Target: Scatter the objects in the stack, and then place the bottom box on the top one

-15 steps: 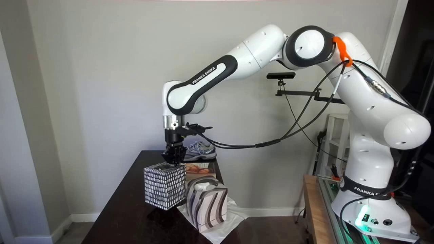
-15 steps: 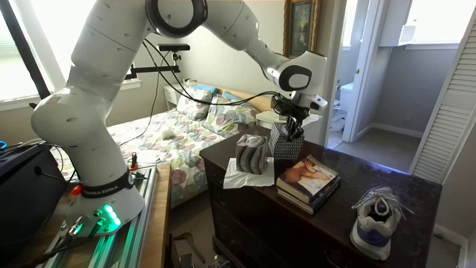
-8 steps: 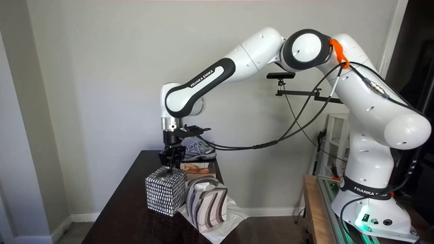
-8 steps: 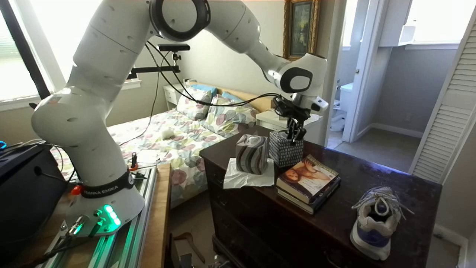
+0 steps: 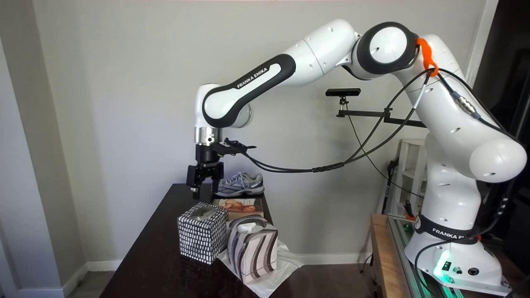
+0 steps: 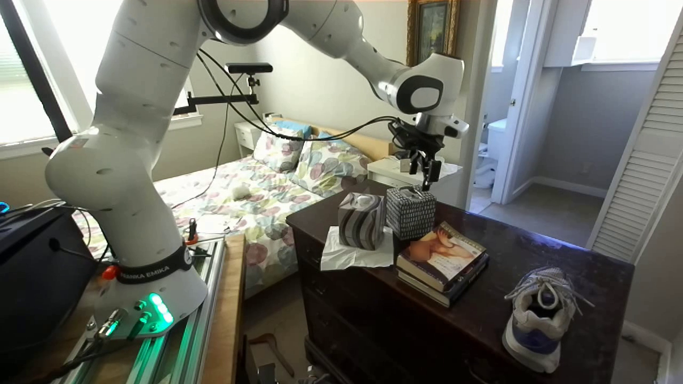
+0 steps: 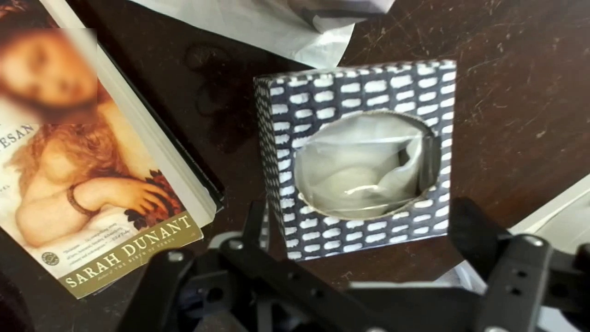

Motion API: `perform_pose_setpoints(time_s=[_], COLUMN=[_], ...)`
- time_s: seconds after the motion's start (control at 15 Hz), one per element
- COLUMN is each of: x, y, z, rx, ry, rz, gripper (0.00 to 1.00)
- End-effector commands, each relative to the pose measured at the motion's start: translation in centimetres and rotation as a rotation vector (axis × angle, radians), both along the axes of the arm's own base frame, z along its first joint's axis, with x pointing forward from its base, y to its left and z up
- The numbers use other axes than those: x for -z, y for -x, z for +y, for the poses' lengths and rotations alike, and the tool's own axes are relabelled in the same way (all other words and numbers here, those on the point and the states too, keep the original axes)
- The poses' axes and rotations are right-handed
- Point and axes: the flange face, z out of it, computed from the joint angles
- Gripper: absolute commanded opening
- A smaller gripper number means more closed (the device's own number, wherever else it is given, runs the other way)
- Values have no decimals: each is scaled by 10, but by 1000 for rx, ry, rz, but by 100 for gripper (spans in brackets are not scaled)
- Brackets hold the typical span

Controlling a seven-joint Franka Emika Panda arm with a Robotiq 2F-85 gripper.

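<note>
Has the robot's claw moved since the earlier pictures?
Yes, upward: in an exterior view, the gripper has risen against the unmoved shoe, uncovering more of it.

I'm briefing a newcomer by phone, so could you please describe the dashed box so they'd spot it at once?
Find the dark dresser, then the books on it. The dashed box stands near them, below the open gripper, with an oval opening in its top. Rows of short white dashes set it apart from its neighbour, the striped box on a white sheet.

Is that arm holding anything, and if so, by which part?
Nothing is held: the jaws stand open, clear of the black-and-white tissue box.
</note>
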Motion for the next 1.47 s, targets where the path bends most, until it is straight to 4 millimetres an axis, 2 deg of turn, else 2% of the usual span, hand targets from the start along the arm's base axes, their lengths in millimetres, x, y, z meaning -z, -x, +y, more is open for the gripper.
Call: perform_pose_setpoints(time_s=[0.0, 0.13, 0.33, 0.53, 0.73, 1.07, 1.4], x=[-20, -22, -15, 1, 16, 39, 50], y=[38, 56, 75, 91, 106, 118, 118], z=[7, 8, -2, -15, -17, -17, -18], rx=[-167, -282, -411, -477, -544, -598, -590], ry=[-54, -72, -73, -52, -65, -22, 12], rz=[24, 53, 83, 103, 138, 170, 120], gripper=[100, 100, 100, 100, 100, 100, 100])
